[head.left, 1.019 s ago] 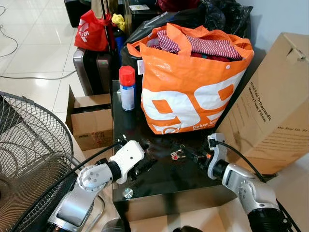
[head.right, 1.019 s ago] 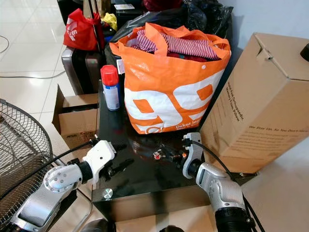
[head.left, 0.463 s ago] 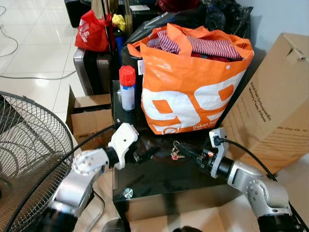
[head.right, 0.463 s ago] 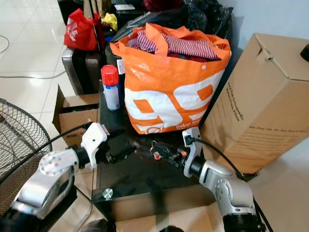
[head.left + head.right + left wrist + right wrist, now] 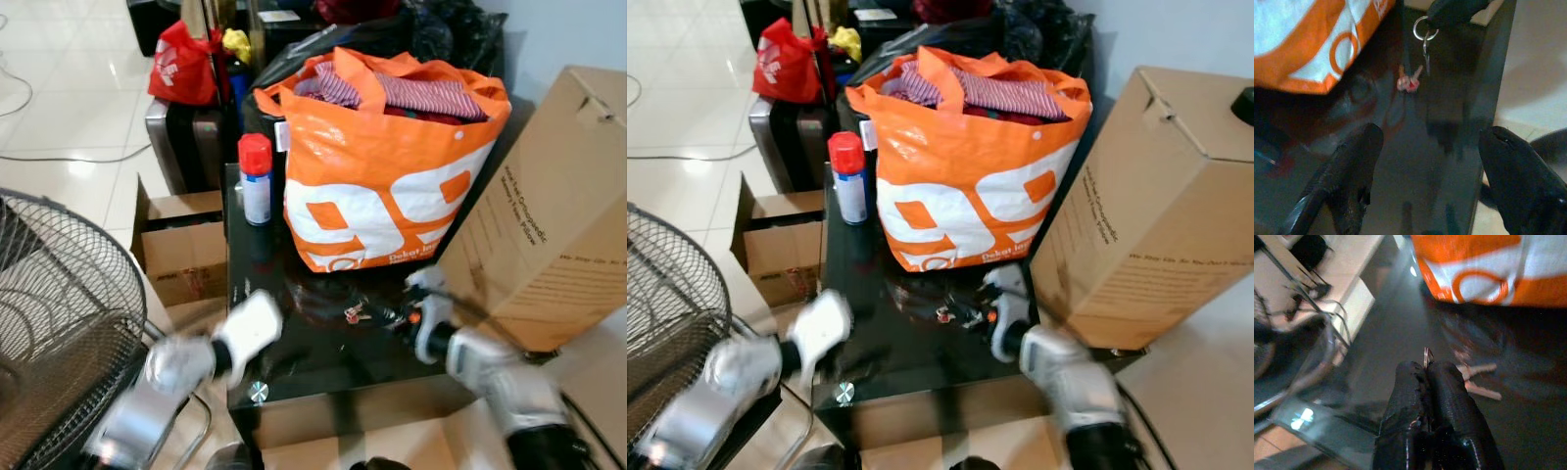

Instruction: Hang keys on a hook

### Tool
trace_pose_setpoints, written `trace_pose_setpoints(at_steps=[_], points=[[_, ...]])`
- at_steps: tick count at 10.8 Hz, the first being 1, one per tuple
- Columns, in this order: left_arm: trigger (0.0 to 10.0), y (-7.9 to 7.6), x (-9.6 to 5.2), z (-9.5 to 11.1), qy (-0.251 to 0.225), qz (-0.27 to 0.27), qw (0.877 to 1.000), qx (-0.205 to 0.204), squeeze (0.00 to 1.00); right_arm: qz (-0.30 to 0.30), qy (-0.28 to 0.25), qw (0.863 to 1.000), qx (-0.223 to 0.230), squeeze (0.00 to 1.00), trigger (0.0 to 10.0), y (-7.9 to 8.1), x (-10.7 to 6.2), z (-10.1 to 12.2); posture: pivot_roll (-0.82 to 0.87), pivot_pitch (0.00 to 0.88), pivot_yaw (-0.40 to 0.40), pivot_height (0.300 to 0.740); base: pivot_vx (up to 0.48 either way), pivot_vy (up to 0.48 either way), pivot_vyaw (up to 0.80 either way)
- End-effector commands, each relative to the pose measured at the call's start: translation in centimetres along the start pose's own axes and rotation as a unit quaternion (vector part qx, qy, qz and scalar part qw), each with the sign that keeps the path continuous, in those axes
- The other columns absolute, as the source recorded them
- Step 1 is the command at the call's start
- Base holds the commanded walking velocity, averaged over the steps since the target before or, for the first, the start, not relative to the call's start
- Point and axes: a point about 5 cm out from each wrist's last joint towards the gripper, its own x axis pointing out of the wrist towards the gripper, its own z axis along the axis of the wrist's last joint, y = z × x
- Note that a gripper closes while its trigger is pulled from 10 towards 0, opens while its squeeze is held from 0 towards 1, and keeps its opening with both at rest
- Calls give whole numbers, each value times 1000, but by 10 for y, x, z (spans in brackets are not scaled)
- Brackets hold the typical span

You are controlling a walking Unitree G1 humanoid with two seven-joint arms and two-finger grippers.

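A small bunch of keys (image 5: pixel 357 313) with a red tag (image 5: pixel 1409 83) hangs on a silver ring (image 5: pixel 1423 30) low over the glossy black table (image 5: pixel 323 367), in front of the orange bag. My right gripper (image 5: pixel 1426 368) is shut on the ring and comes in from the right (image 5: pixel 390 315). My left gripper (image 5: pixel 1432 132) is open with its fingers (image 5: pixel 1359 166) spread wide, pointing across the table top at the keys from a short way off. Its blurred white wrist (image 5: pixel 250 333) is near the table's front left corner.
A full orange shopping bag (image 5: pixel 392 186) and a red-capped spray can (image 5: pixel 256 179) stand at the back of the table. A big cardboard box (image 5: pixel 558 225) leans at the right. A wire fan (image 5: pixel 49 323) and an open carton (image 5: pixel 181 250) are on the left.
Both arms are blurred by motion. My left arm has dropped back toward the table's front left corner, away from the keys. The right gripper still has the keys, at about the same height.
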Motion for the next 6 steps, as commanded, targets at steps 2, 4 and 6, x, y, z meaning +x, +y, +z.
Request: trace_pose_setpoints(at_steps=[2, 4, 6], points=[[10000, -10, -2, 2, 4, -7, 1000, 20, 0, -35, 7, 999, -28, 0, 0, -3, 13, -1, -18, 63, -52, 740, 0, 0, 0], [10000, -13, -2, 2, 5, -6, 1000, 19, 0, -50, 4, 998, -30, 0, 0, 0, 28, 1, -9, 73, -57, 740, 0, 0, 0], [10000, -13, -3, 2, 3, 0, 1000, 16, 0, -64, 9, 998, -24, 0, 0, -5, 31, -6, -5, 78, -58, 740, 0, 0, 0]])
